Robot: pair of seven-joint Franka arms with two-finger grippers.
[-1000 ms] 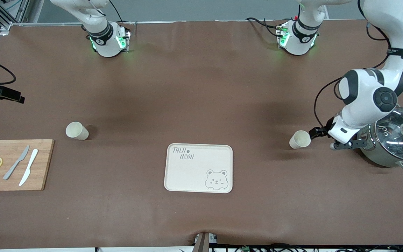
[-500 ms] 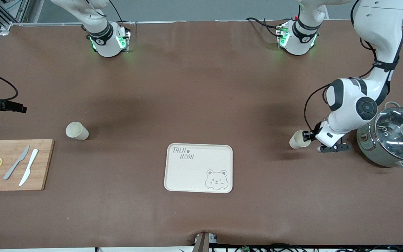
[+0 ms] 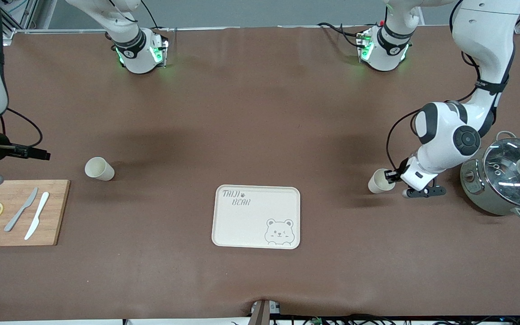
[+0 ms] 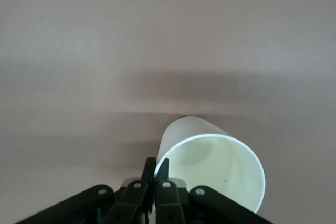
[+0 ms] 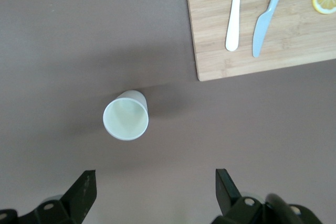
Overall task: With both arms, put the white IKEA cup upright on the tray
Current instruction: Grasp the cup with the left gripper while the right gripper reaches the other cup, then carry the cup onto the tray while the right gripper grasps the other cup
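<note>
Left gripper (image 4: 155, 174) pinched together on the rim of a tilted white cup (image 3: 378, 181) near the steel pot (image 3: 508, 177), right gripper (image 5: 152, 190) spread wide above the second cup (image 5: 126, 115) by the cutting board (image 3: 16, 212), cream bear tray (image 3: 256, 216) bare between the cups, nearer the front camera

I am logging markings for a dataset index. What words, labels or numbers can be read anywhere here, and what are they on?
"TAIJI BEAR": on the tray, beside a bear drawing.
Small marks on the black bands at both arm bases and the left arm's forearm strap: too small to read.
Cups, cutting board, knives, pot: no readable text.
</note>
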